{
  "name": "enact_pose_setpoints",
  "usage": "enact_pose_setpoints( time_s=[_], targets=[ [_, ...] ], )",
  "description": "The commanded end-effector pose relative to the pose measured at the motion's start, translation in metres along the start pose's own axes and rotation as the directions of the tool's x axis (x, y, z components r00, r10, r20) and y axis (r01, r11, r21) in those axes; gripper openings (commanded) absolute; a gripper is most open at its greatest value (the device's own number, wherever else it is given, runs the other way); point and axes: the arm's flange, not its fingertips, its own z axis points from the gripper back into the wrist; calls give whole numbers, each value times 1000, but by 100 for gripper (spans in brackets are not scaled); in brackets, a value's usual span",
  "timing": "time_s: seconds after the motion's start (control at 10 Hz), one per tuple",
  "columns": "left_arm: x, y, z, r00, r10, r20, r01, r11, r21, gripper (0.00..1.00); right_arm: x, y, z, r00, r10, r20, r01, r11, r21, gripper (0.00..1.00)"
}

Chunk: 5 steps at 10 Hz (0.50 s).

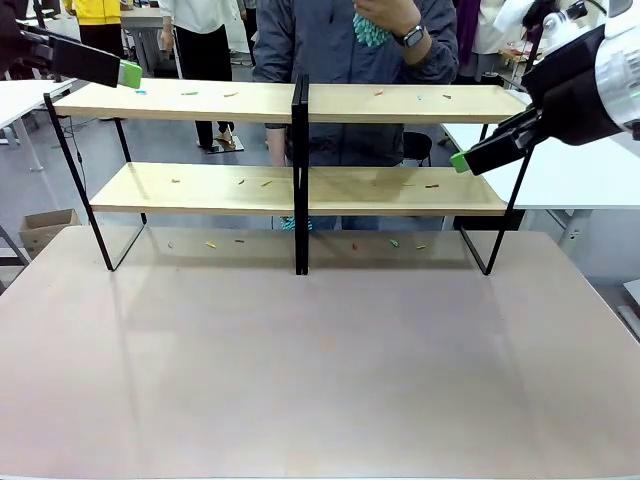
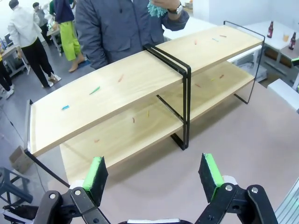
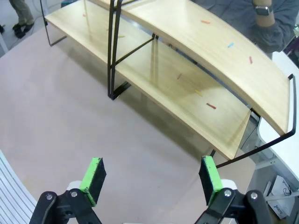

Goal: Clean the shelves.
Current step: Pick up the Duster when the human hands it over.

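Observation:
The shelves (image 1: 300, 103) stand across the far half of the table, with light wooden boards on a thin black frame and a black central upright. Small coloured scraps (image 1: 265, 183) lie scattered on the upper and lower boards. My left gripper (image 1: 128, 73) hovers off the rack's top left corner. In its wrist view the left gripper (image 2: 153, 172) is open and holds nothing, with the shelves (image 2: 117, 93) ahead. My right gripper (image 1: 462, 161) hangs by the right end at a height between the two boards. It is also open with nothing in it in the right wrist view (image 3: 151, 173), facing the shelves (image 3: 224, 46).
A person stands behind the rack's middle, holding a teal duster (image 1: 370, 30) in a raised hand. More scraps (image 1: 393, 242) lie on the brown table (image 1: 320, 370) under the rack. White tables (image 1: 590, 170) flank both sides. A cardboard box (image 1: 45, 225) sits on the floor at left.

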Motion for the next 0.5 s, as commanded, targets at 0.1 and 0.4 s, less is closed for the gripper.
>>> enact_pose_setpoints(
  time_s=[0.1, 0.4],
  targets=[
    [0, 2, 0, 1000, 7, 6, -7, 1000, -7, 100, -59, 21, -5, 983, -130, 131, 142, 987, -82, 100],
    [0, 2, 0, 1000, 7, 6, -7, 1000, -7, 100, -55, 22, -7, 962, -239, 135, 253, 963, -97, 100]
  ],
)
